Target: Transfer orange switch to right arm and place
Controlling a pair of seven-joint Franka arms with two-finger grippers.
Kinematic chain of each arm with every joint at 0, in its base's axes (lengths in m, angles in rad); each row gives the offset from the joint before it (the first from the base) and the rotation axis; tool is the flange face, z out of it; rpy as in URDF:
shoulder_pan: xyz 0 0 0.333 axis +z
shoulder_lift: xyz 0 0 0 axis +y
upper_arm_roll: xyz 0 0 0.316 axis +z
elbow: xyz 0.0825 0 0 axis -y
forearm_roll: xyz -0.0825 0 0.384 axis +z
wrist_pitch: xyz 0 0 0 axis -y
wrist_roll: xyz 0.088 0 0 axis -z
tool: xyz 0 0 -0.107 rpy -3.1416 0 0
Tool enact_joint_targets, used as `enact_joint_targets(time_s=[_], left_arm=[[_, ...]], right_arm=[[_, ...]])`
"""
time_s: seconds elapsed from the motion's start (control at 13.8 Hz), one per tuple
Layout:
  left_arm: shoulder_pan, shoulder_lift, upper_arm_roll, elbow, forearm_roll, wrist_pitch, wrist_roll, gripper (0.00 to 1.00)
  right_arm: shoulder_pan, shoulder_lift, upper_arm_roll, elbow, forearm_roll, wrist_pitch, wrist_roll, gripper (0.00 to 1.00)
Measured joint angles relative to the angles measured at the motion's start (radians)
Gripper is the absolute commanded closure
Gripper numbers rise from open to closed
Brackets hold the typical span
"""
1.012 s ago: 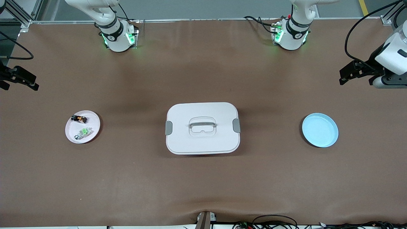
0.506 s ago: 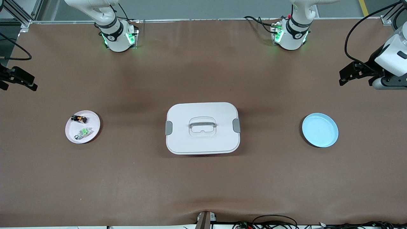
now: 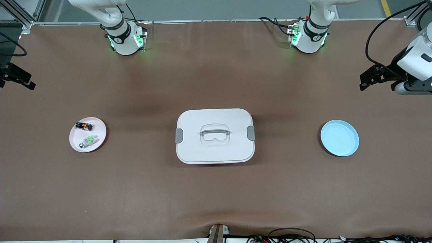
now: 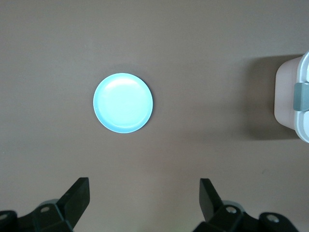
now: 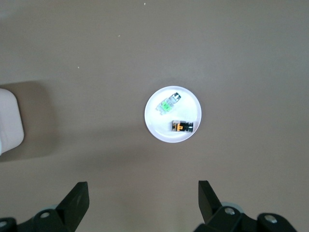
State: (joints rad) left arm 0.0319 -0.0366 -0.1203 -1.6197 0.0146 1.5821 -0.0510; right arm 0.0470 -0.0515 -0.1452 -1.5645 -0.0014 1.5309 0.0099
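The orange switch [image 3: 84, 126] is a tiny black block with an orange face, lying on a pale pink plate [image 3: 98, 131] toward the right arm's end of the table. The right wrist view shows the switch [image 5: 182, 126] on that plate [image 5: 155, 126], well away from my right gripper [image 5: 143, 193]. That gripper is open and empty, and hangs high over the table's edge [image 3: 17, 77]. My left gripper [image 4: 144, 193] is also open and empty, and hangs over the left arm's end of the table [image 3: 371, 78].
A silver-grey part with a green face [image 3: 88, 139] shares the pink plate, nearer the front camera than the switch. A white lidded box [image 3: 215, 135] with a handle sits mid-table. A light blue plate [image 3: 339, 138] lies bare toward the left arm's end.
My right gripper has drawn outward toward its end's table edge, so less of it shows in the front view. The left gripper has barely shifted. Nothing on the table has moved.
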Motion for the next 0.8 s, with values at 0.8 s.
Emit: enact_joint_targets(time_s=[0.8], left_arm=[[0.0, 0.0, -0.002, 0.001, 0.0, -0.009, 0.0, 0.0]], right_arm=[[0.007, 0.001, 0.0, 0.003, 0.002, -0.012, 0.0, 0.0]])
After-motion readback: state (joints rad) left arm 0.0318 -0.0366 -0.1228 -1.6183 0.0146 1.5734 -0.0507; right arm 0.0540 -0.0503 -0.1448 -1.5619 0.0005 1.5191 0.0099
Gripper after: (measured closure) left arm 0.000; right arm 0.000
